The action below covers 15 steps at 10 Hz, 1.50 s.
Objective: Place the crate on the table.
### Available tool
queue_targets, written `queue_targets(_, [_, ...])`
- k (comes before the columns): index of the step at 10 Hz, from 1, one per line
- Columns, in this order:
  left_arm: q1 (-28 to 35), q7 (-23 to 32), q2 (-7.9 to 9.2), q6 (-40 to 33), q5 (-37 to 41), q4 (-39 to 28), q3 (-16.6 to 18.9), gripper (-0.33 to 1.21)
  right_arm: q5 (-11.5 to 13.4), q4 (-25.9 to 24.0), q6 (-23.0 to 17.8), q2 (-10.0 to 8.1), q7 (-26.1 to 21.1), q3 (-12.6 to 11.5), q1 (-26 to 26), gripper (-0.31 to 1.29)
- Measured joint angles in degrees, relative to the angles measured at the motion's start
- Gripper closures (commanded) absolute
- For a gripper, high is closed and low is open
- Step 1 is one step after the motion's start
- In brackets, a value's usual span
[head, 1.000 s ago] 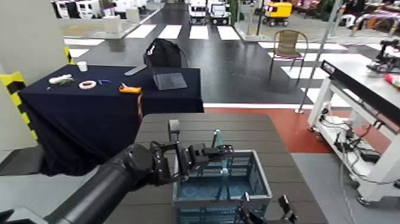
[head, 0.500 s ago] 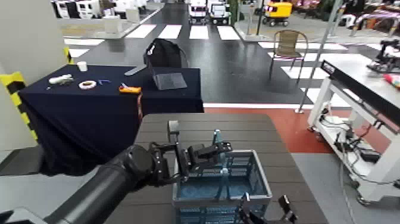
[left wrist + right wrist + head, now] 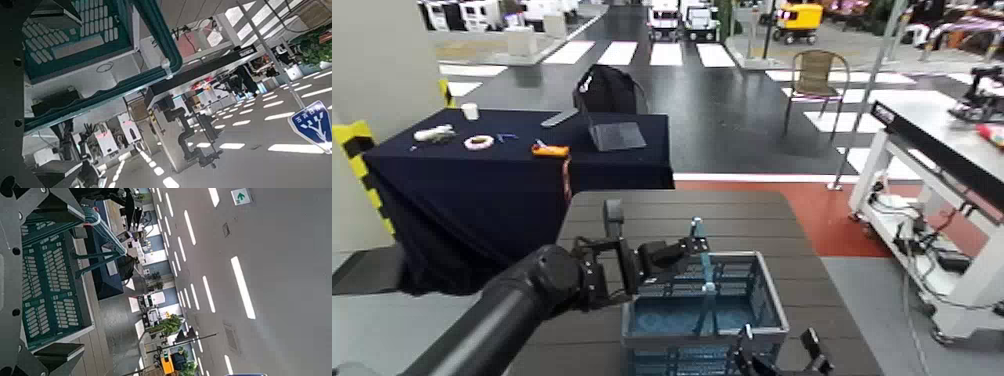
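The grey-blue lattice crate stands on the dark brown slatted table, near its front edge. Its thin teal handle stands upright. My left gripper is open just left of the handle, over the crate's back left rim, and holds nothing. The left wrist view shows the handle and the lattice wall close by. My right gripper is open and empty at the crate's front right corner. The right wrist view shows the crate beyond its grey fingers.
A navy-draped table stands behind on the left with a laptop, a tape roll and an orange tool. A white-framed workbench stands on the right. A chair is farther back.
My left gripper has drawn back to the left, away from the teal handle it was around. The crate and the right gripper have not moved.
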Motion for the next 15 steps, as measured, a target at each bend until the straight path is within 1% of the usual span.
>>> queue_targets(1, [2.3,3.9,1.13,0.2,-2.7,-4.9,2.7,0.07,0.0,-0.1,0.1,0.0,0.0,-0.1,0.1,0.14])
queue_targets(2, [5.3,9.7,2.67,0.5,-4.2,-11.4,5.3,0.07,0.0,-0.2,0.2,-0.01,0.0,-0.2,0.2,0.14])
queue_targets(3, [8.6,14.2,3.96,0.0,-5.4,-18.3,7.9,0.09,0.0,-0.3,0.4,-0.02,0.0,-0.4,0.2,0.14])
queue_targets(4, [11.7,17.4,4.7,-0.7,-7.8,-24.8,10.4,0.09,0.0,-0.4,0.5,-0.02,0.0,-0.5,0.3,0.14])
queue_targets(6, [18.7,24.6,5.74,-3.0,-12.7,-37.4,14.1,0.1,0.0,-0.5,0.5,-0.03,0.0,-0.9,0.5,0.14])
queue_targets(7, [22.8,27.2,5.65,-4.6,-15.7,-43.5,16.1,0.1,0.0,-0.6,0.6,-0.03,0.1,-1.0,0.6,0.14])
queue_targets(8, [26.9,28.4,4.83,-6.3,-20.3,-48.8,18.0,0.1,0.0,-0.6,0.6,-0.02,0.1,-1.2,0.7,0.14])
queue_targets(9, [30.9,30.2,4.29,-8.9,-24.3,-52.8,19.1,0.1,0.1,-0.6,0.6,0.03,0.1,-1.3,0.8,0.14])
queue_targets(11, [37.7,33.1,4.59,-17.0,-29.7,-56.8,18.8,0.1,0.4,-0.8,0.5,0.14,0.2,-1.7,1.0,0.14])
queue_targets(13, [43.1,35.5,5.17,-27.7,-34.6,-58.0,18.0,0.1,0.9,-1.0,0.6,0.27,0.2,-2.0,1.2,0.14])
queue_targets(15, [48.0,37.0,4.96,-34.0,-39.3,-58.4,18.5,0.1,1.4,-1.4,1.0,0.47,0.2,-2.5,1.6,0.14])
